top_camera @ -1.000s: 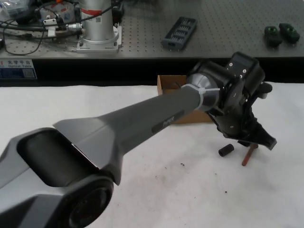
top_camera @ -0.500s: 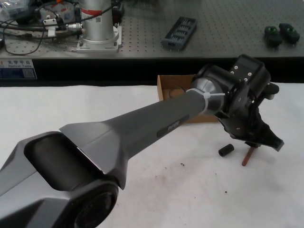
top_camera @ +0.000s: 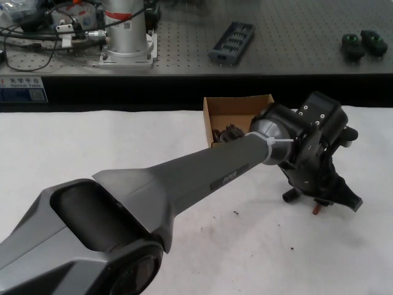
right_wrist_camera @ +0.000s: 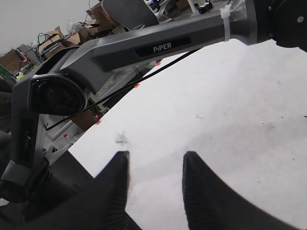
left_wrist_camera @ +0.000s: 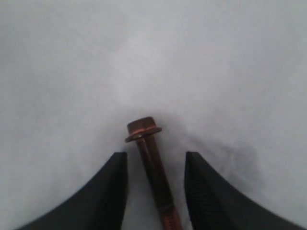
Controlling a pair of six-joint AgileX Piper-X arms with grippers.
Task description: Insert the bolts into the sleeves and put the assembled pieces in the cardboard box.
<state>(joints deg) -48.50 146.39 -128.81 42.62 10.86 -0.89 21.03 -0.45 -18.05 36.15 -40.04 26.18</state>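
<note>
A copper-coloured bolt point(left_wrist_camera: 149, 165) lies on the white cloth, its flanged head pointing away from the wrist. My left gripper point(left_wrist_camera: 156, 157) is open, with one black finger on each side of the bolt's shank. From above, the left gripper point(top_camera: 325, 198) sits low over the bolt point(top_camera: 316, 209), and a short black sleeve point(top_camera: 290, 196) lies just beside it, partly hidden by the wrist. The cardboard box point(top_camera: 236, 107) stands behind the arm and holds dark pieces point(top_camera: 226, 132). My right gripper point(right_wrist_camera: 153, 160) is open above bare cloth, with nothing between its fingers.
The left arm's long grey link point(top_camera: 184, 178) crosses the cloth diagonally. On the perforated bench behind stand a metal post point(top_camera: 126, 31), a dark slotted rack point(top_camera: 232, 42) and two green-and-black parts point(top_camera: 363, 43).
The left gripper has dropped down over the bolt and drawn nearer, now covering most of the bolt and part of the sleeve. More of the box shows.
</note>
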